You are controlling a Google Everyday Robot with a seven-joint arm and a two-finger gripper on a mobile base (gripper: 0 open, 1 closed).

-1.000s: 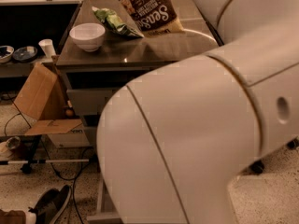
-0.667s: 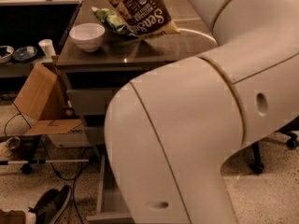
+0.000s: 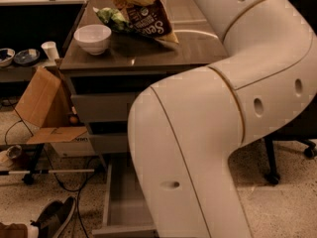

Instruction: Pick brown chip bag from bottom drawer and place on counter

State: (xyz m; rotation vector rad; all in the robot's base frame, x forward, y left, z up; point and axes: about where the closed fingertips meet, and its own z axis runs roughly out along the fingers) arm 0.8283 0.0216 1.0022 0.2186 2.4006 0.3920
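The brown chip bag (image 3: 148, 18), dark with white lettering and tan edges, stands tilted at the back of the counter (image 3: 198, 51), its lower corner on or just above the surface. Its crumpled top runs up to the picture's top edge. My gripper is past that top edge, above the bag, and out of view. My white arm (image 3: 208, 133) fills the middle and right of the camera view. Below it the bottom drawer (image 3: 121, 202) is pulled out, and the part of its grey inside that shows is bare.
A green chip bag (image 3: 110, 18) lies just left of the brown one, and a white bowl (image 3: 92, 37) sits near the counter's left edge. A cardboard box (image 3: 42, 103), cables and shoes (image 3: 52, 217) are on the floor at left; a chair base (image 3: 292, 155) is at right.
The brown chip bag has shifted slightly left and down toward the counter. My arm's elbow has swung across the view, uncovering more of the open bottom drawer.
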